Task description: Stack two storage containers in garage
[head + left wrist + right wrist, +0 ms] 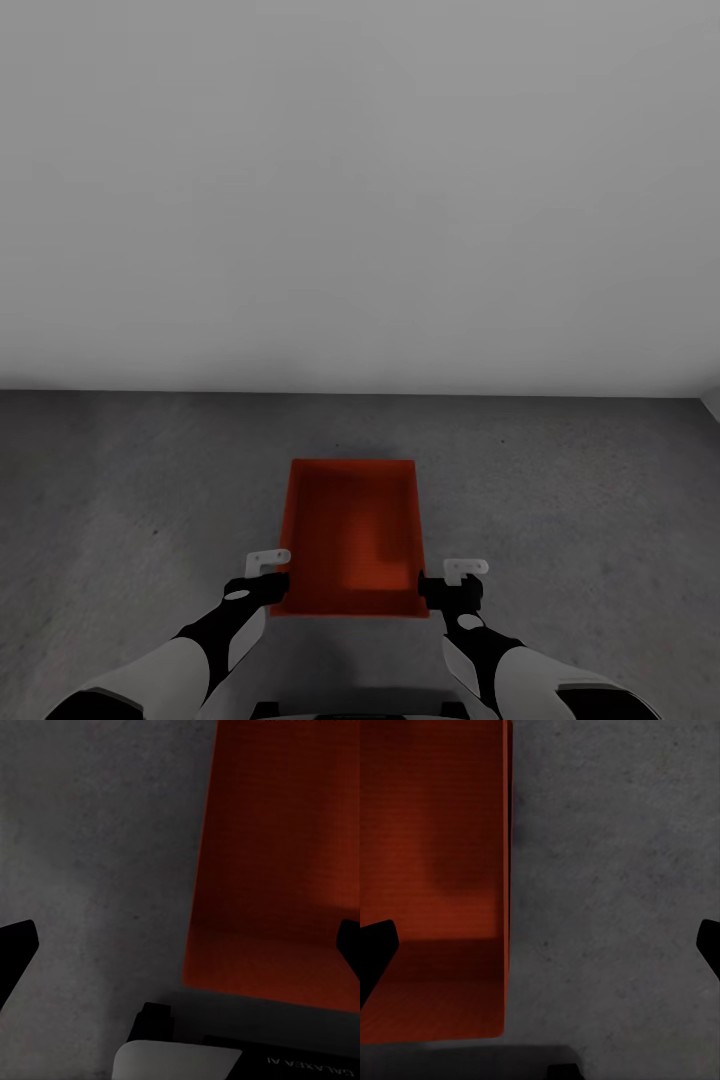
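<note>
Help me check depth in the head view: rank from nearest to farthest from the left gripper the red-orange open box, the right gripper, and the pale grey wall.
1. Red-orange open box: beside the left gripper, on the dark grey floor.
2. Right gripper: across the box, at its other side.
3. Pale grey wall: far ahead, beyond the box.

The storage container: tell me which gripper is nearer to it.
Neither clearly: the left gripper sits at the storage container's near-left corner, the right gripper at its near-right corner.

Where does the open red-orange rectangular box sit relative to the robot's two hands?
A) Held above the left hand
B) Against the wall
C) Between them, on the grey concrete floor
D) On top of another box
C: the open red-orange rectangular box sits on the grey concrete floor, with the left hand and right hand at its near corners.
</note>
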Motion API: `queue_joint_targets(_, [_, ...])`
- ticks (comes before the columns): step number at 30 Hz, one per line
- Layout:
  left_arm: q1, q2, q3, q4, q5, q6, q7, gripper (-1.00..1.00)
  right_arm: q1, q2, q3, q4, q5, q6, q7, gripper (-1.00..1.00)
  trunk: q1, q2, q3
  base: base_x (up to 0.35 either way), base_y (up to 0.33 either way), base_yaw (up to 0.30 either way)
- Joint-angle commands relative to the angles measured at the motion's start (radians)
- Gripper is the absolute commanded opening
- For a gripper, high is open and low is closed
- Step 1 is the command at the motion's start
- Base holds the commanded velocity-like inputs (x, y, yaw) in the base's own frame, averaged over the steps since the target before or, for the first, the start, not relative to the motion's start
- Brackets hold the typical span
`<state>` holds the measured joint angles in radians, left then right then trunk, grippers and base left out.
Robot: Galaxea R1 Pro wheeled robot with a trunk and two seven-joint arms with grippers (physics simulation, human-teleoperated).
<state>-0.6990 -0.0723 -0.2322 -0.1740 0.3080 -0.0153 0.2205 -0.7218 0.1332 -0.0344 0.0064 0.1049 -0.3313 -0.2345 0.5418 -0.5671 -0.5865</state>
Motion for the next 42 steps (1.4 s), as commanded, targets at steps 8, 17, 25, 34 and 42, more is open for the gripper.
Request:
queue_joint_targets(8, [0.000, 0.000, -0.010, 0.001, 0.008, -0.002, 0.005, 1.00, -0.001, 0.000, -0.003, 0.001, 0.012, -0.001, -0.006, 1.00, 0.000, -0.001, -0.001, 0.000, 0.000, 0.000])
queue_joint_targets(17, [0.000, -0.001, -0.008, 0.002, 0.012, 0.002, 0.006, 1.00, -0.001, 0.002, -0.002, 0.001, 0.012, 0.000, -0.008, 1.00, 0.000, -0.001, -0.001, -0.171, 0.000, 0.000])
queue_joint_targets(25, [0.000, -0.001, -0.009, 0.002, 0.012, 0.009, 0.007, 1.00, -0.001, 0.002, -0.002, 0.001, 0.012, 0.000, -0.008, 1.00, 0.000, -0.001, -0.001, -0.337, 0.000, 0.000])
queue_joint_targets(34, [0.000, -0.001, -0.009, 0.003, 0.012, 0.009, 0.006, 1.00, -0.001, 0.002, -0.002, 0.001, 0.012, 0.001, -0.008, 1.00, 0.000, -0.001, -0.001, -0.346, 0.000, 0.000])
queue_joint_targets(42, [0.000, -0.001, -0.009, 0.004, 0.013, 0.009, 0.005, 1.00, -0.001, 0.003, -0.002, 0.002, 0.007, 0.000, -0.015, 1.00, 0.000, -0.001, -0.001, -0.347, 0.000, 0.000])
